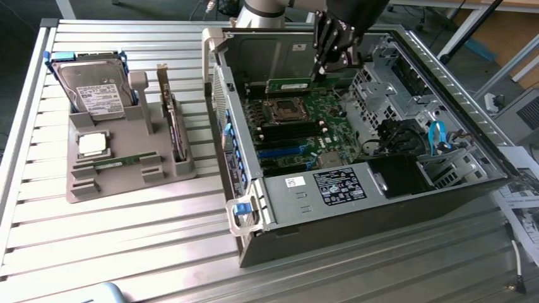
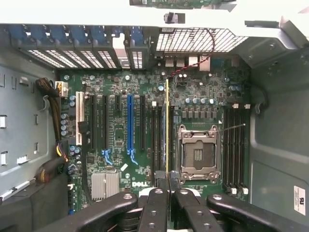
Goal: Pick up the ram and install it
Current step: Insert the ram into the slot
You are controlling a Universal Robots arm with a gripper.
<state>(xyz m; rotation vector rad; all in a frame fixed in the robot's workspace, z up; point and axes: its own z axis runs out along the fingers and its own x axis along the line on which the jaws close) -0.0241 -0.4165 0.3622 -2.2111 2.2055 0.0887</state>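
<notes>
Ram [image 2: 167,121] is clamped in the gripper [image 2: 167,182], memory slots [image 2: 157,140] beneath it; a small tilt could make it miss the slot and jam.

Claw [image 2: 167,181]: matt black links, look anodised or plastic, bare metal pins. ram [image 2: 167,125] clamped in it: green PCB, yellowish edge. Under the claw: motherboard [image 2: 118,133], semi-gloss green, black and blue plastic slots; socket frame [image 2: 199,153], shiny metal. Around the claw: case walls [image 2: 275,145], matt grey sheet metal. Well off to its side: table [image 1: 126,233], ribbed bright aluminium; fixture [image 1: 126,180], matt grey plastic.
</notes>
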